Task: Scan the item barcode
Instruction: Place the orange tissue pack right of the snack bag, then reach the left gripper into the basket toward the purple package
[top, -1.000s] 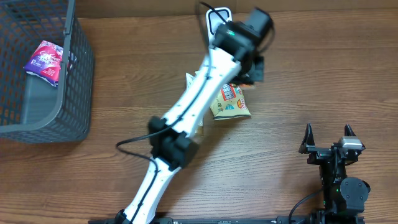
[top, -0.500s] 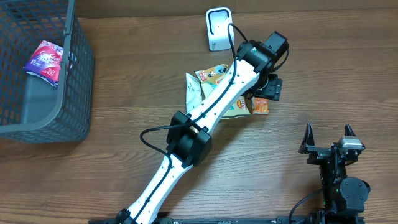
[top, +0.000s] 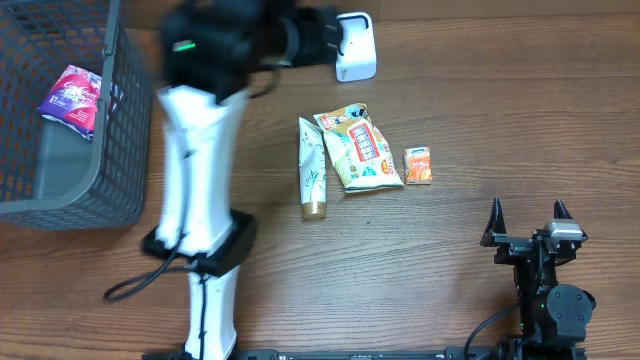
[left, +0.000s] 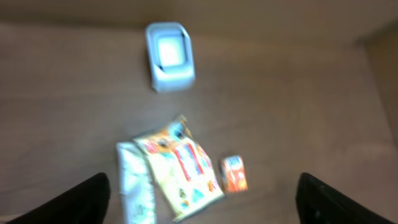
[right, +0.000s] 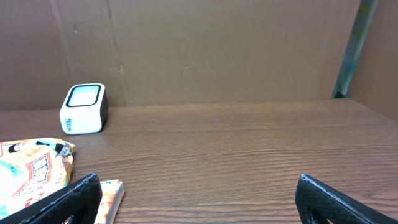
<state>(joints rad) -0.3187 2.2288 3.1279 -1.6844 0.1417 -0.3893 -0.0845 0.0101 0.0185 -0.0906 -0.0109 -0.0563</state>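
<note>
Left arm (top: 195, 150) swung away — orange box (top: 418, 166), lying flat

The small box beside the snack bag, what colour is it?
The small box is mainly orange, clearest in the overhead view.

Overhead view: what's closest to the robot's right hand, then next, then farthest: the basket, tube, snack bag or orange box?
From the right hand:
1. the orange box, up and left of it
2. the snack bag, left of the box
3. the tube, left of the bag
4. the basket, far left
</note>
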